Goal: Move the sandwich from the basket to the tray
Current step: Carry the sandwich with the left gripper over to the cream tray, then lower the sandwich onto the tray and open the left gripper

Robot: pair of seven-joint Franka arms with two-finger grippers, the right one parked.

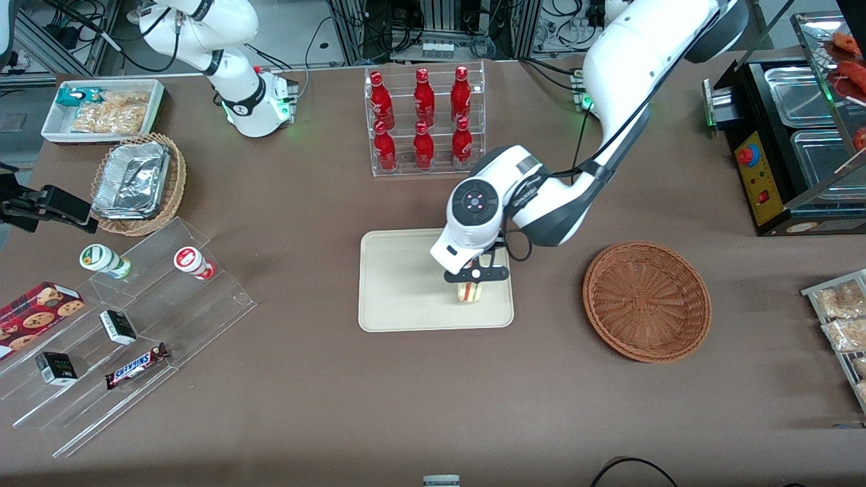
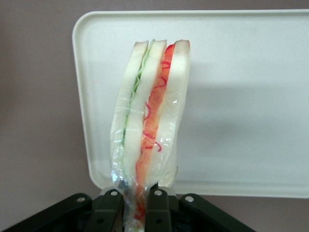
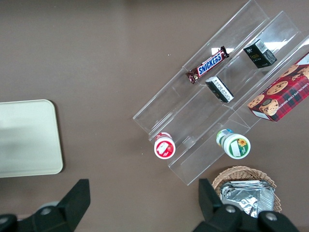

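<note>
My left gripper [image 1: 471,287] is over the cream-beige tray [image 1: 392,297], at its side nearest the basket. It is shut on the sandwich [image 1: 470,292], a wedge of white bread with a red-pink filling in clear wrap. In the left wrist view the fingers [image 2: 157,209] pinch the wrapped sandwich [image 2: 149,121] at its end, with the tray [image 2: 241,96] below it. I cannot tell whether the sandwich touches the tray. The reddish-brown wicker basket [image 1: 647,300] sits empty beside the tray, toward the working arm's end of the table.
A clear rack of red bottles [image 1: 424,118] stands farther from the front camera than the tray. Clear stepped shelves with snacks [image 1: 122,338], a tan basket of foil trays [image 1: 137,181] and a white snack bin [image 1: 105,111] lie toward the parked arm's end.
</note>
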